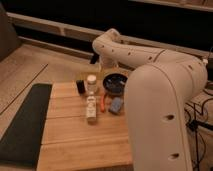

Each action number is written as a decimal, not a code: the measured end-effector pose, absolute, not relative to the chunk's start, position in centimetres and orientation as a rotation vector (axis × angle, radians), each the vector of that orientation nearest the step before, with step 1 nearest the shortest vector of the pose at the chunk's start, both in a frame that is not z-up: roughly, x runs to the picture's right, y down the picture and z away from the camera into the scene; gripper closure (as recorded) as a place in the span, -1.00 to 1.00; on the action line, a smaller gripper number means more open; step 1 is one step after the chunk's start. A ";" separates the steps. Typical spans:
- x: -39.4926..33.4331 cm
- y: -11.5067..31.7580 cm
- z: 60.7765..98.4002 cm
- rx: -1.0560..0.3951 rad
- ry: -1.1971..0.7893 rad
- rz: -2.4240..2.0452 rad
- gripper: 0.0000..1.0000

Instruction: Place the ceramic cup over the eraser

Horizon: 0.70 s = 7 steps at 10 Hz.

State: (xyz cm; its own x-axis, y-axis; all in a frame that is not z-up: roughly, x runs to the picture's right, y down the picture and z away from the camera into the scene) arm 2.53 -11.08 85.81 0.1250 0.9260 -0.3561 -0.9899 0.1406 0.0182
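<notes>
Claw (98,61) at the far end of the arm (150,70), hanging over the back edge of the tabletop (80,145), released and spread wide, gripping nothing. Just below and in front: cup (91,83), upright on the wood, untouched; which end is up, not clear. Right beside it on the mat side, touching or nearly so: eraser (80,86), dark, upright, shorter than the cup. Close on the cup's other side: bowl (114,83), wide and dark. Nearer the camera: white oblong piece (91,108), thin orange piece (102,103), blue block (116,105). Farthest out: dark mat (24,122) along the tabletop's edge.

Step in hand, by the look of it: reaching for the cup, with nothing of the task done yet. To do it well:
- Lower the claw from above and behind, clear of the bowl's rim.
- Take the cup by its wall, one jaw front and one back, with no room to spare on the eraser side.
- Squeeze firmly; glossy ceramic, likely slippery.
- Lift straight up before any turn, so as not to topple the eraser.
- Invert if mouth-up, centre over the eraser and lower slowly.
- Let go only with the rim flat on the wood.
</notes>
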 end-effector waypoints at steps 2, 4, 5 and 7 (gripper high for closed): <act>1.6 -11.8 87.2 -0.247 0.319 1.366 -0.30; 0.6 -12.3 88.8 -0.251 0.312 1.309 -0.30; -0.7 -12.7 89.8 -0.260 0.280 1.271 -0.30; -4.0 -13.4 91.8 -0.280 0.160 1.198 -0.30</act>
State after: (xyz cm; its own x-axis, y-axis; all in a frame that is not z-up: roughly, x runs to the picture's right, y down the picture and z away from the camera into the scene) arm -3.99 -13.44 91.76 0.3585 0.8939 -0.2692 -0.9332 0.3352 -0.1299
